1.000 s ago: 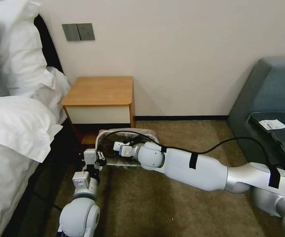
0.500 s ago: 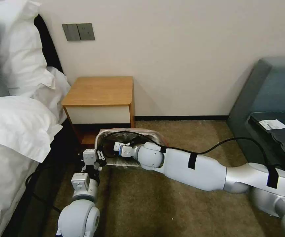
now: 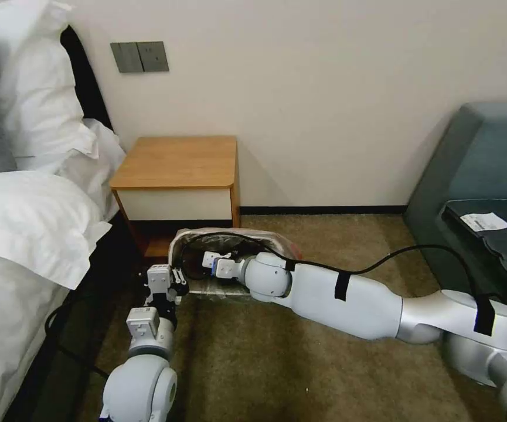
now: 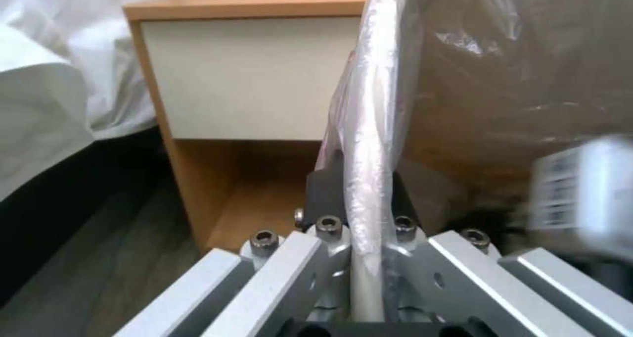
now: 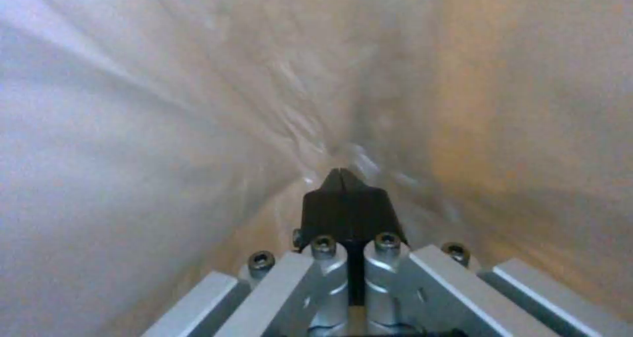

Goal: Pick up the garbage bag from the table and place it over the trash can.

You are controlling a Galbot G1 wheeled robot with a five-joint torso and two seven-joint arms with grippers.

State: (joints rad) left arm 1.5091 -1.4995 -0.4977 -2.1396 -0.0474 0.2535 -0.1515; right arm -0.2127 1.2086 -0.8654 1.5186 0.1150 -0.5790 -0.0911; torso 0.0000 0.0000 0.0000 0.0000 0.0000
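Crinkly translucent plastic is wrapping round the right tool (image 5: 343, 178), whose black fingertips (image 5: 344, 203) are pressing together with nothing visibly caught between them. In the head view this right tool (image 3: 206, 259) is reaching into the mouth of the trash can (image 3: 178, 246), low and centre-left in the frame. Just beside it, lower left, the left tool (image 3: 174, 281) is pinching the garbage bag (image 4: 369, 119) against the can's rolled rim (image 4: 367, 277), one finger on either side of the rim.

The garbage bag (image 3: 230, 235) is lying draped over the can's opening, off the bench (image 3: 177, 161), which is standing directly above it in the frame against the wall. The can is sitting on the carpet (image 3: 276, 363) in front of the bench's lower shelf.

To do this step well, I judge the left tool should be keeping its clamp firm while the right tool is pushing the film down and outward, gently enough not to tear it.

Compared with half a second ago, both arms are sitting almost where they were; the right arm is shifting only slightly.
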